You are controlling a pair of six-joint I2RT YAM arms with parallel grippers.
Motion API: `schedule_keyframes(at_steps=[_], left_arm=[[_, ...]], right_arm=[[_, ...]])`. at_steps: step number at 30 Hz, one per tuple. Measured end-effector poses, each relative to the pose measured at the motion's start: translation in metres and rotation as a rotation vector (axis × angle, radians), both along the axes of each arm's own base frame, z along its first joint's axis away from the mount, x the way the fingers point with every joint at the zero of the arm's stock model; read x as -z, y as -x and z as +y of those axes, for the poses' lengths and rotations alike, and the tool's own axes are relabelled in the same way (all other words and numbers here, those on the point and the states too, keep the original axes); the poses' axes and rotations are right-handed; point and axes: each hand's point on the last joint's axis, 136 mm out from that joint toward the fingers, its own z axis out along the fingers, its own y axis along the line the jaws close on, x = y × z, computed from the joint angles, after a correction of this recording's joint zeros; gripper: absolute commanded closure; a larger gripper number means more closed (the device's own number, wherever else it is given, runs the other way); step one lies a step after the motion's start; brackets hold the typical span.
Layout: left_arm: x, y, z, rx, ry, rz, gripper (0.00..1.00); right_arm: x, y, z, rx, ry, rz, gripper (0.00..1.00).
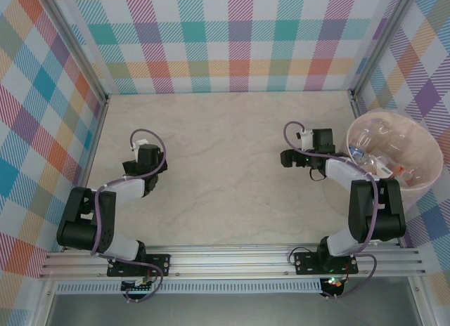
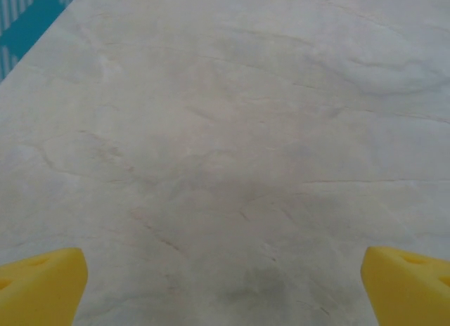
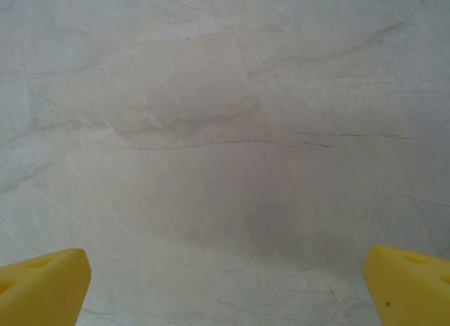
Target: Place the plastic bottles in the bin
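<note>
The pale pink bin (image 1: pixel 426 145) stands at the table's right edge, with several clear plastic bottles (image 1: pixel 376 155) lying inside it. My right gripper (image 1: pixel 290 158) hovers just left of the bin, open, nothing between its yellow fingertips (image 3: pixel 43 284). My left gripper (image 1: pixel 143 165) sits over the left part of the table, also open, its yellow fingertips (image 2: pixel 41 285) wide apart over bare marble. Both wrist views look down on the beige marble tabletop (image 2: pixel 225 129).
Checkered walls enclose the table (image 1: pixel 225 171) on three sides, with metal posts at the back corners. An aluminium rail (image 1: pixel 232 259) with both arm bases runs along the near edge.
</note>
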Motion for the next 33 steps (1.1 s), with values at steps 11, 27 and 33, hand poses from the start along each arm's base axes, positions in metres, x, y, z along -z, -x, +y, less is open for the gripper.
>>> schedule_keyframes(at_steps=[11, 27, 33], left_arm=[[0.001, -0.020, -0.008, 0.123, 0.046, -0.128, 0.00], [-0.003, -0.020, -0.011, 0.148, 0.041, -0.228, 0.00], [-0.003, -0.020, -0.011, 0.148, 0.041, -0.230, 0.00]], right_arm=[[-0.003, -0.013, -0.008, 0.004, -0.008, -0.138, 0.00], [0.009, 0.003, -0.025, 0.095, -0.055, -0.362, 0.00], [0.005, -0.002, -0.034, 0.151, -0.046, -0.392, 0.00]])
